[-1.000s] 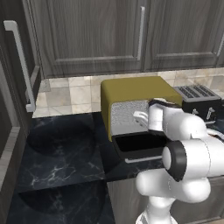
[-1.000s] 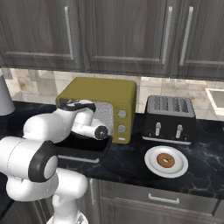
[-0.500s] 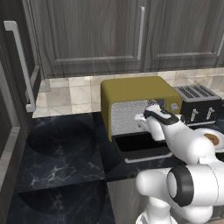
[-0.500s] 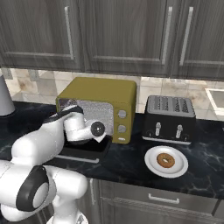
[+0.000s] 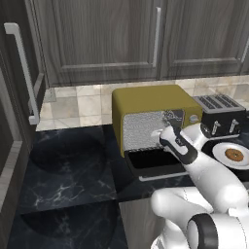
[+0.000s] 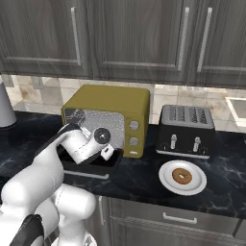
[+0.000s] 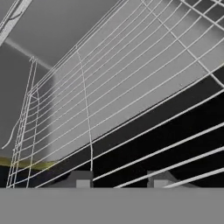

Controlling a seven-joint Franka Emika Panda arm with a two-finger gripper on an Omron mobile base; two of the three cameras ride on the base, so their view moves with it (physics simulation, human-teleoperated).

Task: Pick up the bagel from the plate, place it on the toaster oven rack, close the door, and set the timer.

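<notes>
Right now the toaster oven [image 5: 151, 99] stands on the dark marble counter [image 5: 68, 180] with its door [image 5: 153, 163] folded down flat toward the near side. At the open mouth, the end effector [image 7: 119, 179] points at the wire rack [image 7: 131, 78], its two tips a little apart with nothing between them. Well off to the right, the bagel [image 6: 181, 176] lies on the white plate [image 6: 166, 180], just in front of a black slot toaster [image 6: 186, 130].
</notes>
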